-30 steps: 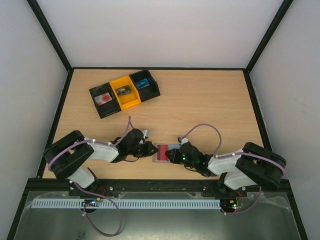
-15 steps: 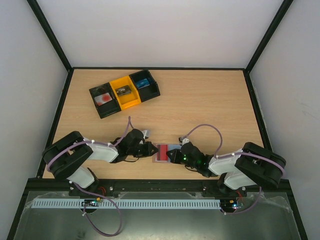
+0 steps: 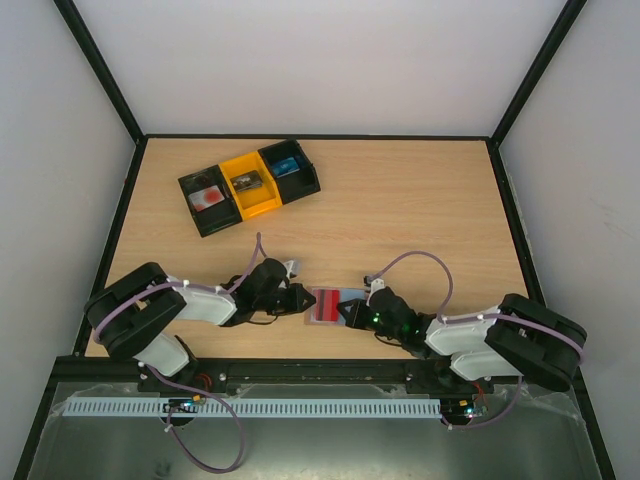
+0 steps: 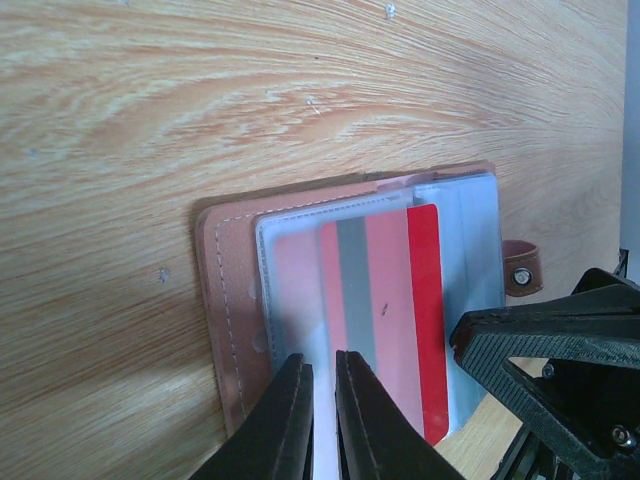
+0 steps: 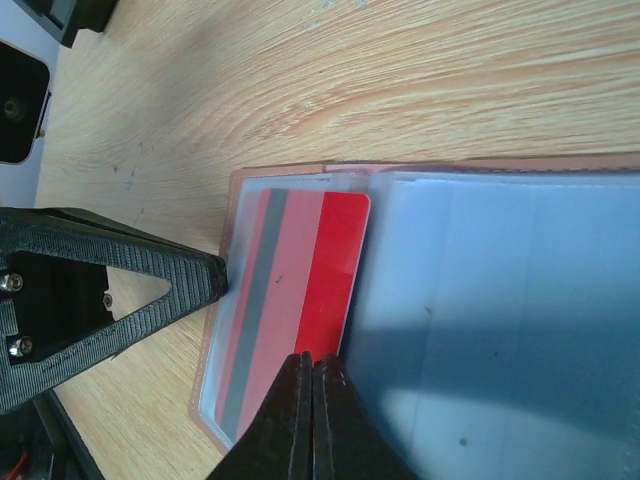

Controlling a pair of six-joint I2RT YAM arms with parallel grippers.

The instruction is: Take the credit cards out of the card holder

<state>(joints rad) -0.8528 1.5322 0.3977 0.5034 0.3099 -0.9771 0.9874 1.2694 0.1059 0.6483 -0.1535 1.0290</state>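
The brown card holder (image 3: 322, 305) lies open on the table near the front edge, between both grippers. Its clear plastic sleeves (image 5: 500, 300) show in the right wrist view. A red credit card (image 4: 400, 300) with a grey stripe sticks partly out of a sleeve. My left gripper (image 4: 320, 365) is shut on the left sleeve edge of the card holder (image 4: 225, 300). My right gripper (image 5: 312, 365) is shut on the near edge of the red card (image 5: 315, 270). In the top view the left gripper (image 3: 300, 303) and right gripper (image 3: 345, 312) face each other across the holder.
A row of three bins stands at the back left: a black one (image 3: 207, 200) with a red-and-white item, a yellow one (image 3: 248, 183) and a black one (image 3: 290, 168) with a blue item. The table's front edge (image 3: 320, 355) is close in front of the holder.
My right arm has drawn back to the right, its elbow now lower and further right. The red card has shifted slightly with it. The left arm has stayed in place.
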